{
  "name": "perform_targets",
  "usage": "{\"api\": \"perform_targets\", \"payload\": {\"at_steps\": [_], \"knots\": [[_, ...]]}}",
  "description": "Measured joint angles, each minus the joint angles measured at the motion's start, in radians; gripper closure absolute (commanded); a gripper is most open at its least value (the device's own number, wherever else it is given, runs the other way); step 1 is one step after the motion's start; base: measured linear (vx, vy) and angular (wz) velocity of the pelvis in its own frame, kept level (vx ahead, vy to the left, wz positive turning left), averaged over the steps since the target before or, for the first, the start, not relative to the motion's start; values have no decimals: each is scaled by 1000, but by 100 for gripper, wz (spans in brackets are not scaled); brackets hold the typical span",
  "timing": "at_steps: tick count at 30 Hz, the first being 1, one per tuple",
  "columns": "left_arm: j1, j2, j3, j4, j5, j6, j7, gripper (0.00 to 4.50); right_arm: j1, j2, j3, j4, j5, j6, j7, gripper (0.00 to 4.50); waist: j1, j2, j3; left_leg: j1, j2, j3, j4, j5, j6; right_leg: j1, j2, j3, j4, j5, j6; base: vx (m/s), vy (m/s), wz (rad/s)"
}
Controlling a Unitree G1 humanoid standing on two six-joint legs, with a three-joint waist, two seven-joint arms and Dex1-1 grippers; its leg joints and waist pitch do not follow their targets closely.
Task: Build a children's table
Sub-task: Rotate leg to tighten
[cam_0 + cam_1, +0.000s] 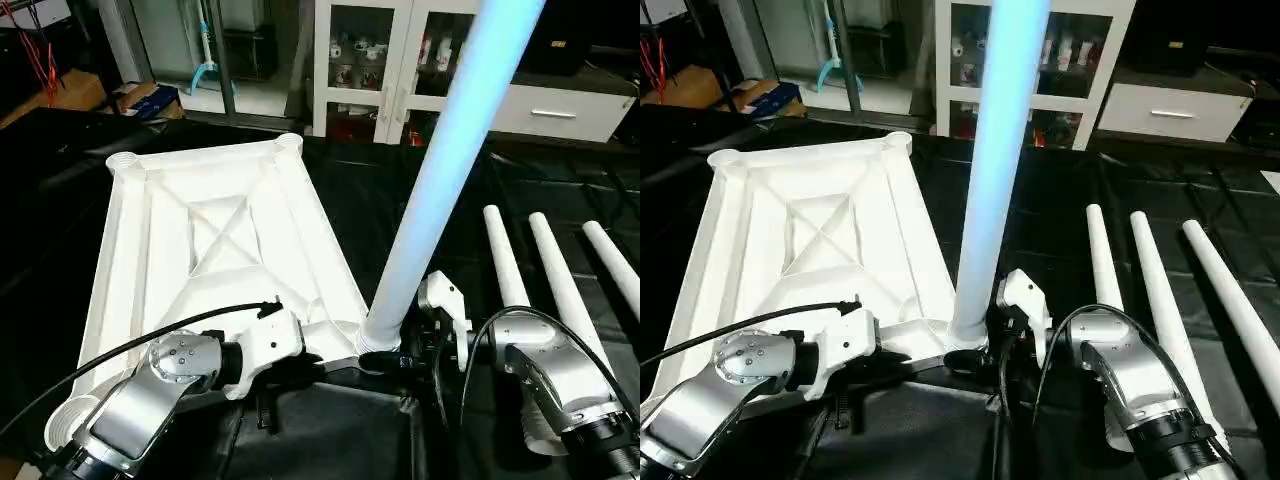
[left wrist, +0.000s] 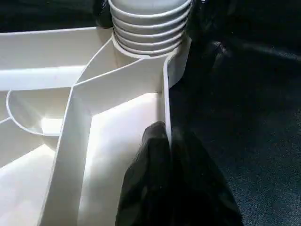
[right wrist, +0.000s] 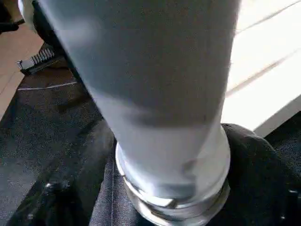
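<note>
Leg point(image 1: 440, 180) upright in corner socket — right hand point(image 1: 405, 362) around its base, grip unclear — left hand point(image 2: 164, 183) pinching tabletop point(image 1: 200, 250) rim.

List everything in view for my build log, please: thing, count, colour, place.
top: one, white, ribbed underside up on the black sheet.
standing leg: one, white, upright in the top's near right corner socket.
loose legs: three, white, lying side by side on the sheet, right of the top.
sheet: one, black, under everything.
cabinet: one, white with glass doors, at the back.
drawer unit: one, white, right of the cabinet.
left gripper: one, black fingers, shut on the top's near rim.
right gripper: one, black fingers, around the standing leg's base; grip unclear.
</note>
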Motion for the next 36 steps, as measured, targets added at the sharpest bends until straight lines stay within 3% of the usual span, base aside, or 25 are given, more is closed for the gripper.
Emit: {"api": "perform_targets", "payload": {"at_steps": [7,15,22,23,28,36], "knots": [[0,4,0,0,0,-1,-3,450,-1,4,0,1,-2,0,-4,168,0,0,0,0,0,0,0,0,0,0,0,0,1,0,0,0,0,0],[0,3,5,3,9,3,18,450,-1,35,-8,30,-9,-18,-42,172,-2,-1,-1,2,1,0,1,1,-1,-1,0,0,6,-1,1,0,0,0],[-34,-56,39,61,36,57,121,450,-59,175,-24,137,-59,-51,-279,173,-37,-4,-1,6,1,-1,1,1,-2,-1,0,-1,8,-4,7,0,0,0],[-50,-70,47,82,47,76,145,450,-78,209,-30,162,-77,-49,-350,173,-48,-5,-1,6,1,-2,2,1,-2,-2,0,-1,8,-4,7,0,0,0],[-143,-174,55,176,89,154,270,450,-129,374,-88,236,-128,-23,-676,173,-69,-7,4,5,0,-8,3,1,-2,-4,0,-7,-2,-5,8,-32,4,-4],[-189,-230,56,221,100,203,325,450,-150,450,-114,278,-148,-46,-823,173,-74,-6,6,2,-6,-9,4,1,-2,-4,-4,-6,-12,-5,8,0,0,0]]}}
